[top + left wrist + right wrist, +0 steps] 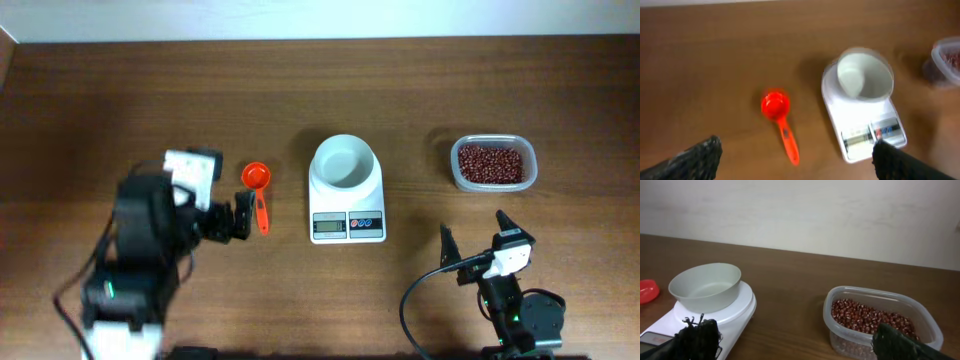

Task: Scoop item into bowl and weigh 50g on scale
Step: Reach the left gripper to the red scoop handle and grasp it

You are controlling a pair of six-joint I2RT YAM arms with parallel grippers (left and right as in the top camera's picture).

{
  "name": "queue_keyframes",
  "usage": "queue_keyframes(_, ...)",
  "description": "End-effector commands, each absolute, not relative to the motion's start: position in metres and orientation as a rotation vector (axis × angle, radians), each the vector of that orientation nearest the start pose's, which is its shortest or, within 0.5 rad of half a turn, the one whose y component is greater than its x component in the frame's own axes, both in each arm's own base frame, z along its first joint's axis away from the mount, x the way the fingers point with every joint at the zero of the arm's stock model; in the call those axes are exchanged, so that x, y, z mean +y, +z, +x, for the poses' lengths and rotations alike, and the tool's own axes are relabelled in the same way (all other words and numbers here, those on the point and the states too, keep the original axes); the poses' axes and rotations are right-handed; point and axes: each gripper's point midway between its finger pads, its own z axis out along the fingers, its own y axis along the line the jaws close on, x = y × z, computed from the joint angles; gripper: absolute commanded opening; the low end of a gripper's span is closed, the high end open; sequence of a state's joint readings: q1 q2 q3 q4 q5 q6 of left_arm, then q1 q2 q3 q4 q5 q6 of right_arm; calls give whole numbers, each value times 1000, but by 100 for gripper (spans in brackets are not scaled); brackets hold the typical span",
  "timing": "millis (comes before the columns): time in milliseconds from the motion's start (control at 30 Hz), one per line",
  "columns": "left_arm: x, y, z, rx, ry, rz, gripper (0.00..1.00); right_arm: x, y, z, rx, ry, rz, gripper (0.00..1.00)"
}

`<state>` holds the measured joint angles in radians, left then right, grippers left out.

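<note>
Left of the scale [347,222], which is carrying the empty white bowl [345,163], the left gripper [238,217] is hovering open-jawed by an orange scoop [258,192], probably best pinched mid-handle with cup level; the right gripper [475,235] is hanging open near the tub [453,172] holding the beans [490,163].

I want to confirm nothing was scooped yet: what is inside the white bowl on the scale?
Nothing: the bowl shows only its bare white inside. The beans lie in the clear tub. The top of the scale beneath the bowl is covered.
</note>
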<state>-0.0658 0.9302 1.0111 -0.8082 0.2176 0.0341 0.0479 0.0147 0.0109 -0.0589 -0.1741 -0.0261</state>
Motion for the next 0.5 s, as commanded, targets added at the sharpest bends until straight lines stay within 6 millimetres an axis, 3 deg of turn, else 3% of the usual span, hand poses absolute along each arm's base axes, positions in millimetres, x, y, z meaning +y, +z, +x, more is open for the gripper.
queue_keyframes(0, -64, 248, 322, 2424, -304, 262, 99, 41, 159, 242, 1628, 161, -189, 99)
queue_keyframes(67, -67, 229, 343, 2495, -321, 259, 99, 41, 159, 242, 1628, 161, -189, 99)
queue_keyframes(167, -71, 186, 355, 2624, -367, 257, 95, 41, 159, 242, 1628, 161, -189, 99)
queue_keyframes(200, -71, 173, 356, 2666, -372, 252, 40, 41, 159, 242, 1628, 161, -189, 99)
queue_keyframes(233, -71, 156, 354, 2740, -394, 177, 0, 41, 159, 242, 1628, 161, -189, 99)
queue_keyframes(333, -69, 112, 346, 2921, -405, 31, 0, 41, 159, 242, 1628, 161, -189, 99)
queue_keyframes(467, -53, 68, 338, 3069, -214, -118, 0, 41, 159, 242, 1628, 161, -189, 99)
